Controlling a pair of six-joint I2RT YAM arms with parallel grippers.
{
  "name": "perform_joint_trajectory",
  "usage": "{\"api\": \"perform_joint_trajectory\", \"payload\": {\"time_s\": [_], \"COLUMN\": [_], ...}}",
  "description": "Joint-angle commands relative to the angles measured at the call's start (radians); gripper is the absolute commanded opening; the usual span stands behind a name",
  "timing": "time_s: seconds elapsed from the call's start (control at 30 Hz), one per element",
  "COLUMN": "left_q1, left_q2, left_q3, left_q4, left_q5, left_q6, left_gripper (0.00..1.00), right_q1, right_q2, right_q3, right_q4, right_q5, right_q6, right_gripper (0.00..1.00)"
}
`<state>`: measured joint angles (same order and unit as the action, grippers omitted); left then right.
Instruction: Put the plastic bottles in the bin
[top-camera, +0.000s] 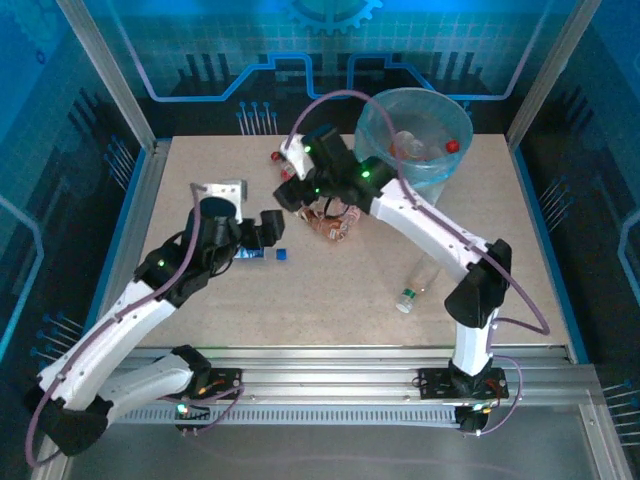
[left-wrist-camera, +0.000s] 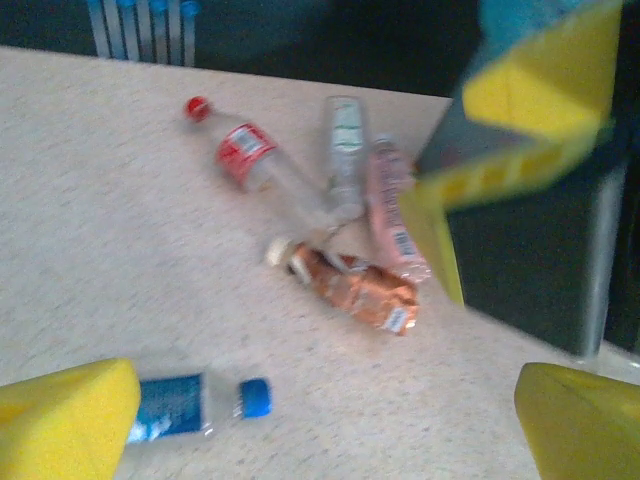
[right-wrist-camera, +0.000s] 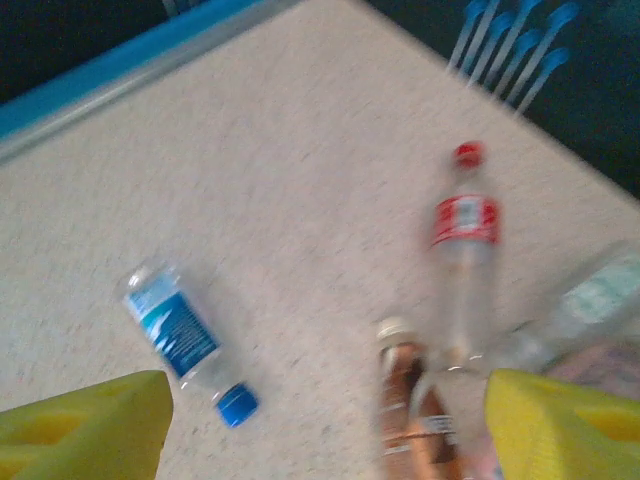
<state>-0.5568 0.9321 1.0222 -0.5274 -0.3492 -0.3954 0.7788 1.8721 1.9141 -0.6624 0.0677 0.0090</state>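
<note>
The bin, lined with a blue bag, stands at the back right with bottles inside. A cluster of plastic bottles lies mid-table: a red-label one, a clear one, a pink one and a crushed brown one. A blue-label bottle lies apart, just inside my left finger. My left gripper is open and empty over the blue-label bottle. My right gripper hovers open above the cluster, the brown bottle just inside its right finger.
A green-capped bottle lies alone towards the right front. A red cap shows near the back edge. Both grippers are close together over the table's middle. Blue frame walls ring the table.
</note>
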Motion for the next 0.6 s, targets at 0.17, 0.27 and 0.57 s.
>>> {"api": "perform_joint_trajectory", "payload": {"time_s": [0.17, 0.27, 0.57], "left_q1": [0.023, 0.024, 0.024], "left_q2": [-0.241, -0.318, -0.394], "left_q3": [-0.152, -0.176, -0.194], "left_q4": [-0.170, -0.221, -0.325], "left_q5": [-0.209, -0.258, -0.290], "left_q6": [-0.129, -0.153, -0.195], "left_gripper": [0.97, 0.97, 0.97], "right_q1": [0.066, 0.107, 0.197], "right_q2": [0.110, 0.230, 0.600], "right_q3": [-0.166, -0.051, 0.356], "right_q4": [0.244, 0.135, -0.089], "right_q5": [-0.252, -0.248, -0.035], "right_q6": [-0.184, -0.311, -0.449], "right_gripper": [0.85, 0.88, 0.94]}}
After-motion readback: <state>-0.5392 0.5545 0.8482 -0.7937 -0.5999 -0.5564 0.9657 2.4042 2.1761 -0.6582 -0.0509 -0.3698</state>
